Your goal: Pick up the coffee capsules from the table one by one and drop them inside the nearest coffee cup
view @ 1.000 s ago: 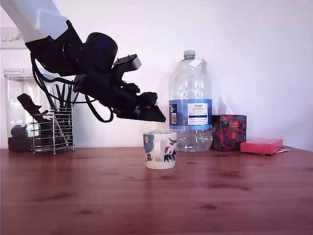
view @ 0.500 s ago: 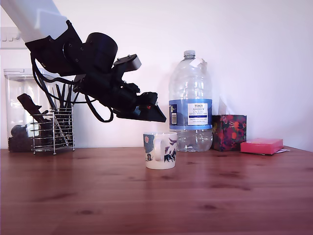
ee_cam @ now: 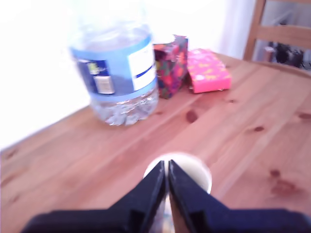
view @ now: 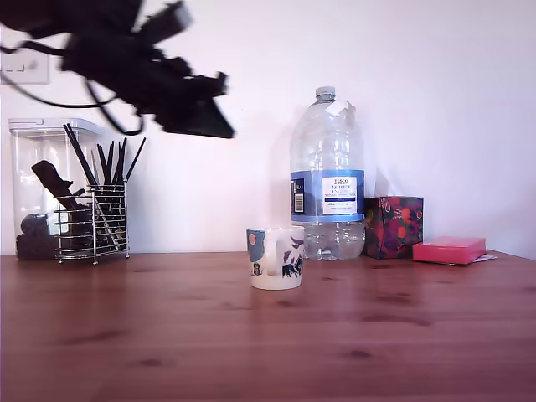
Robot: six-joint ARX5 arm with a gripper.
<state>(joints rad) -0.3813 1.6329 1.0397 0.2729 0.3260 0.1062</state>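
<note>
The coffee cup point(view: 275, 258), a white mug with a dark blue and orange pattern, stands upright mid-table in the exterior view. My gripper point(view: 224, 131) hangs high above it and toward the exterior view's left, blurred by motion. In the wrist view the black fingers point(ee_cam: 155, 182) lie almost together with only a thin slit between them and nothing held. The gripper point(ee_cam: 167, 165) points down over the mug's pale rim point(ee_cam: 201, 170). No coffee capsules show on the table; the mug's inside is mostly hidden.
A big clear water bottle point(view: 327, 176) stands right behind the mug. A patterned box point(view: 393, 226) and a pink box point(view: 447, 249) sit at the exterior view's right. A wire utensil holder point(view: 94, 219) and a clear container point(view: 38, 188) are at the left. A chair point(ee_cam: 282, 29) stands beyond the table.
The arm has swung up and toward the exterior view's left, away from its low spot just over the mug. The mug has not moved.
</note>
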